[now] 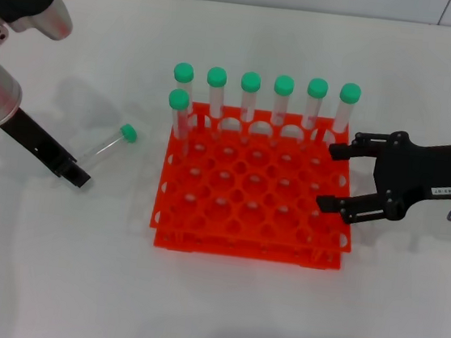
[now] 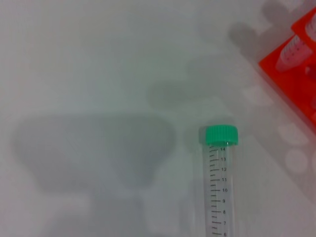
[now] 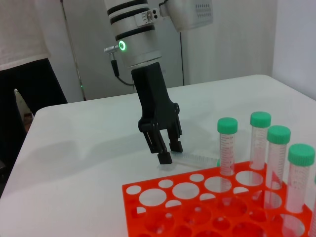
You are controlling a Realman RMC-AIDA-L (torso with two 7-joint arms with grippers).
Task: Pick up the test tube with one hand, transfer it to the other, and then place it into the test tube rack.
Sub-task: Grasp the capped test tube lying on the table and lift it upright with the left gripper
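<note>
Now: one test tube (image 1: 107,146) flat beside left gripper (image 1: 77,175), fingers apart; right gripper (image 1: 332,178) spread over rack (image 1: 248,237), seven tubes.

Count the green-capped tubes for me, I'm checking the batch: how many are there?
8: six along the orange rack's back row, one just in front at its left end, one lying on the table by the left gripper.

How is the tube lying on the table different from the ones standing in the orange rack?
The loose test tube lies flat on the white table, left of the rack, at the left gripper. The seven other tubes stand upright in the test tube rack's holes, six along the back row. All look alike: clear with green caps.
</note>
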